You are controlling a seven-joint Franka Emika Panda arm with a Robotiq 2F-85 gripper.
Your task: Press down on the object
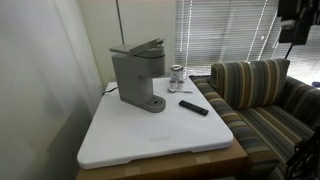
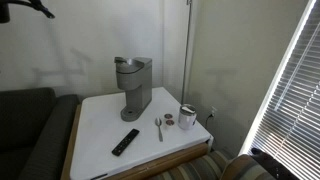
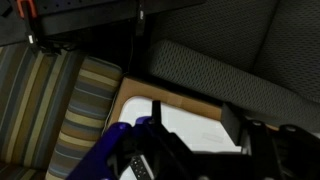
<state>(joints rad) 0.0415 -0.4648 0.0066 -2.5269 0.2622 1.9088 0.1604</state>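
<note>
- Standing near the wall-side edge of the white table (image 1: 150, 140), the coffee machine (image 1: 137, 78) had its lid (image 1: 137, 47) raised in both exterior views.
- The arm (image 1: 297, 25) was at the upper right of an exterior view, well apart from the machine.
- The gripper (image 3: 195, 135) showed only at the bottom of the wrist view; I could not tell if its fingers were apart or together.
- I judged the long approach risky: a push off the lid's middle could slip, or shove the machine toward the remote (image 1: 194, 107) and the cup (image 1: 177, 76).
</note>
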